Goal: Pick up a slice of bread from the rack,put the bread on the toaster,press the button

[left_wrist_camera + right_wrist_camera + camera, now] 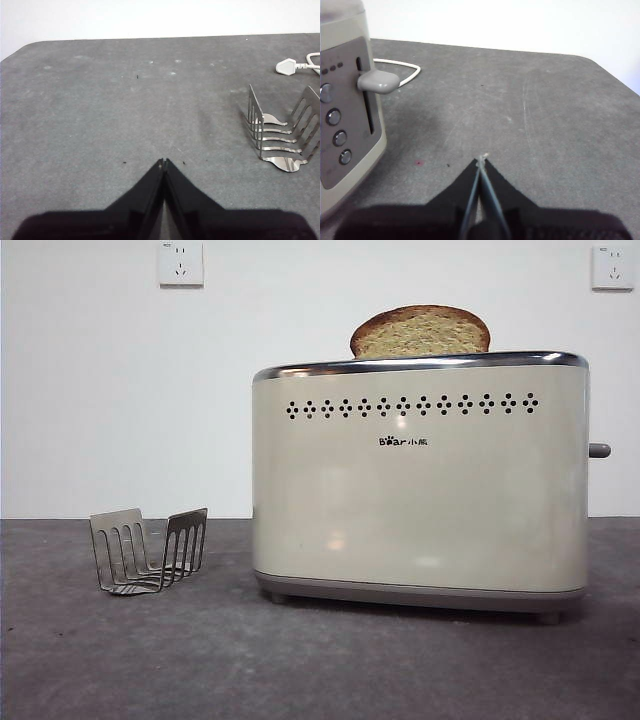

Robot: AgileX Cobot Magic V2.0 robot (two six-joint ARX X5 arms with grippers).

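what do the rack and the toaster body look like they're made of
The rack looks like thin bare metal, likely steel: grey and shiny, with mirror-like base strips in the left wrist view. The toaster has a glossy cream shell, painted metal or plastic, hard to tell; soft reflections show. Its top rim looks chromed.

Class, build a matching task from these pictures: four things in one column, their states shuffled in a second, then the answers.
1. brown-crusted slice of bread
2. small grey metal rack
3. grey lever button
4. left gripper

A. jaws shut above the table
B. holds nothing
C. sticks up from the cream toaster
D. juts from the toaster's narrow side

Pairs: 1-C, 2-B, 3-D, 4-A
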